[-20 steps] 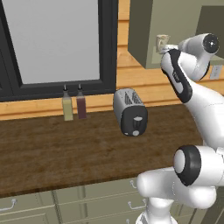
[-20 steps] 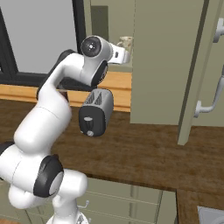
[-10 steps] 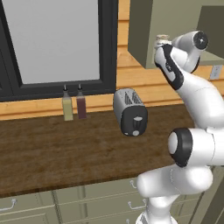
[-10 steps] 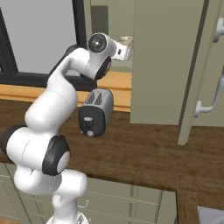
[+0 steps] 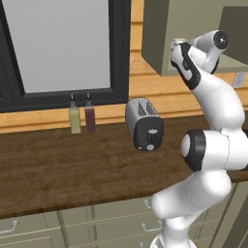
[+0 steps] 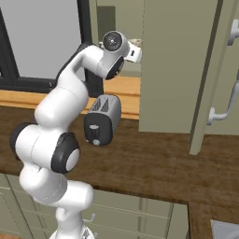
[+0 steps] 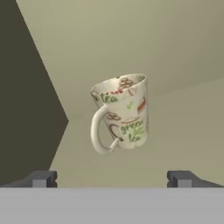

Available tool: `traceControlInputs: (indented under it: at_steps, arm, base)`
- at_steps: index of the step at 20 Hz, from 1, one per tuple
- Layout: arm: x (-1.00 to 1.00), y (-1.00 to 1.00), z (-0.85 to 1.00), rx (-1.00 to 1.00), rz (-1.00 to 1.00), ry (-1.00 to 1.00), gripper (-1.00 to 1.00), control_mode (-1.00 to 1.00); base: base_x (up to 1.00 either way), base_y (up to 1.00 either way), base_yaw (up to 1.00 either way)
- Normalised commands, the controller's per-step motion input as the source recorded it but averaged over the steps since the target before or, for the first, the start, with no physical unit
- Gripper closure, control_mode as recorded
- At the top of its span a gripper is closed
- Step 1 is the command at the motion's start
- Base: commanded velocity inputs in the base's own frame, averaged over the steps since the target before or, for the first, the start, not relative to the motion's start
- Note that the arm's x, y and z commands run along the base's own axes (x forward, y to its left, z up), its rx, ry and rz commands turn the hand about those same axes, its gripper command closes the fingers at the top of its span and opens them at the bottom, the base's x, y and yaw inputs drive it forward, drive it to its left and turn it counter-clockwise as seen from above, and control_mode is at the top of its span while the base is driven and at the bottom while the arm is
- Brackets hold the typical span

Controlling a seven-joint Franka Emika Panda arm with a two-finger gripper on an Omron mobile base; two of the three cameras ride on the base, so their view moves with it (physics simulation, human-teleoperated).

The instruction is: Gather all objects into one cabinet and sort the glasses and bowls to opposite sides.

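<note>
The mug [image 7: 123,112] is cream-white with a handle of the same shade, its side printed with small red, green and brown motifs and scraps of lettering. Behind it the cabinet [image 7: 131,35] interior is flat olive-beige, with one dark brown-grey panel. The tool [image 7: 111,178] has dark grey fingertips [image 7: 40,178]. The toaster [image 5: 143,123] is silver-grey with a black front. The counter [image 5: 58,164] is dark brown wood grain. One bottle [image 5: 74,117] is pale yellow-green, the other bottle [image 5: 90,116] dark reddish brown.

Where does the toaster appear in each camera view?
Left base view: toaster at centre, on the wooden counter, left of the arm.
Right base view: toaster left of centre, on the counter, right of the arm.
Hand view: faces a patterned mug instead.
Shared landmark: black window frame behind the toaster.
</note>
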Motion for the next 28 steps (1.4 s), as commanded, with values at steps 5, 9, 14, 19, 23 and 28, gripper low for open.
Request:
traceControlInputs:
  at_steps: [5,9,14,19,23,28]
  arm:
    - [0.39,0.0,0.0,0.0,-0.14,0.02,-1.0,-1.0]
    - [0.31,0.0,0.0,0.0,-0.11,0.03,-1.0,-1.0]
    - [0.28,0.0,0.0,0.01,-0.07,0.0,-1.0,-1.0]
    - [0.0,0.0,0.0,0.07,0.0,0.0,-1.0,-1.0]
    - [0.14,0.0,-0.04,0.06,0.0,0.04,-1.0,-1.0]
    - [0.24,0.0,-0.2,0.0,0.0,0.09,-1.0,-1.0]
  base:
    - [0.0,0.0,0.0]
    - [0.0,0.0,0.0]
    - [0.0,0.0,0.0]
    - [0.0,0.0,0.0]
    - [0.0,0.0,0.0]
    - [0.0,0.0,0.0]
